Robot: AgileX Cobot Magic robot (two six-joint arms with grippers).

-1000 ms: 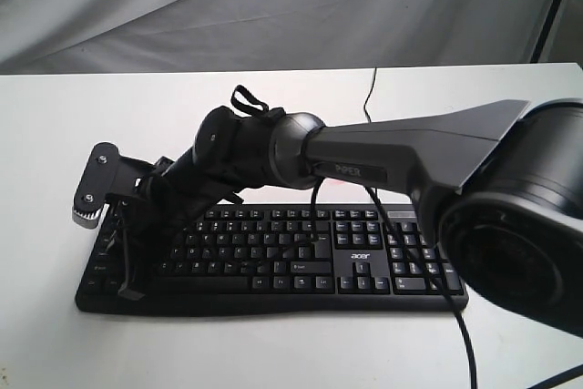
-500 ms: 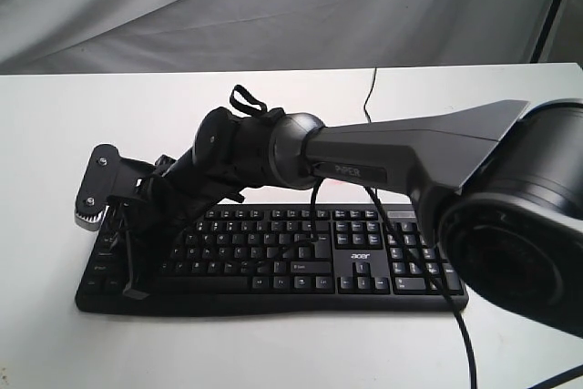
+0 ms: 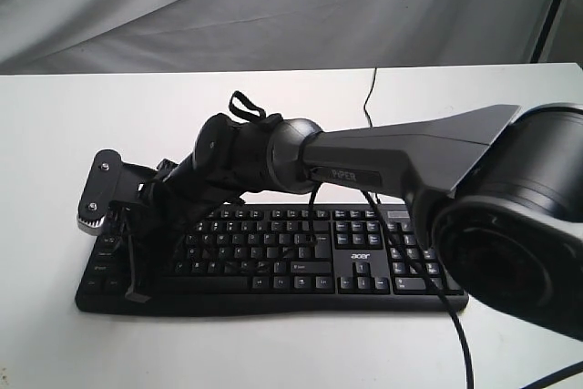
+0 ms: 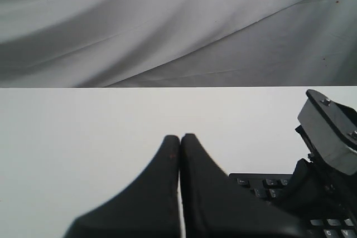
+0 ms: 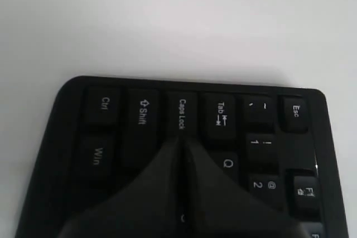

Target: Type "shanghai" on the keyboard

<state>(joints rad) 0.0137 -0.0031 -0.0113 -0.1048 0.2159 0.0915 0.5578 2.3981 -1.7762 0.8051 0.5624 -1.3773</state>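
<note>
Exterior view shows the white table [image 3: 55, 116] with the keyboard [image 3: 301, 261] lying flat across its near middle, number pad to the view's right. The right arm [image 3: 392, 152] reaches across the middle of the scene to the keyboard's far-left end.

Its claw, the right gripper [image 5: 179, 139], has both fingers pressed together into one blunt point. That point sits low over the letter block, right beside the Caps Lock key [image 5: 181, 113] and close to Q [image 5: 227, 164]. The left gripper [image 4: 179, 137] is likewise closed on nothing, hanging above bare table beside the keyboard's corner.

The risk, as I judge it, is the paired tip straddling two caps. A slight drift toward the edge would strike Caps Lock rather than a letter, or press two neighbours at once.
</note>
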